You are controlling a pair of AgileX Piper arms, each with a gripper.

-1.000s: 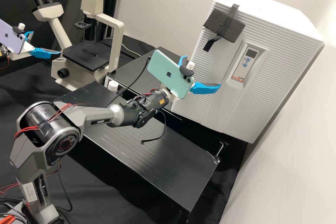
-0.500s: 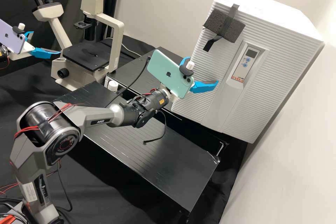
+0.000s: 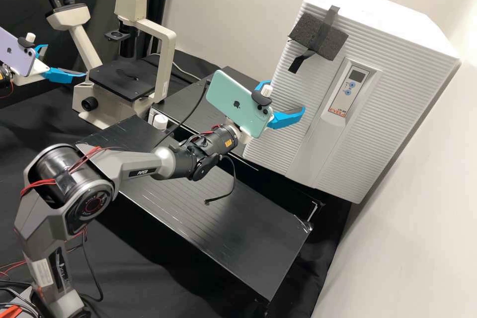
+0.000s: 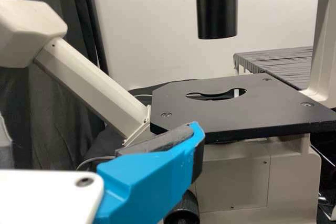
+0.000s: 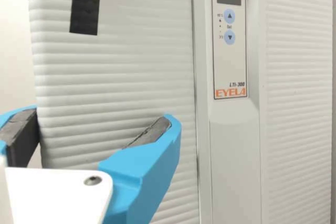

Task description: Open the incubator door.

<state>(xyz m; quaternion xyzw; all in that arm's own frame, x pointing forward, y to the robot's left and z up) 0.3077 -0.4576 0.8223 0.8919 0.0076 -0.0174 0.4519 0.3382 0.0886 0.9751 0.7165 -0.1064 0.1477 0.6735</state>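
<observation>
The white ribbed incubator (image 3: 283, 104) stands with its door shut. On the door's upper part a grey foam pad (image 3: 325, 37) is taped, with a black strap (image 3: 300, 62) hanging from it. My right gripper (image 3: 286, 95) is open by the door's lower side edge. In the right wrist view, the right gripper (image 5: 102, 116) has one finger at the door edge (image 5: 38, 87) and the other over the ribbed front; contact cannot be told. Far off at the microscope, my left gripper (image 3: 65, 60) stands open. The left wrist view shows the left gripper (image 4: 100, 135), one finger before the microscope stage.
A beige microscope (image 3: 164, 64) with a black stage (image 3: 121, 79) stands at the back left. The black bench (image 3: 208, 213) runs below the right arm, with a cable (image 3: 233, 179) dangling from that arm. A pale wall (image 3: 422, 238) borders the incubator's right side.
My right gripper has shifted slightly left in the high view, and its two fingers have drawn somewhat closer together. The left arm and the incubator have stayed still.
</observation>
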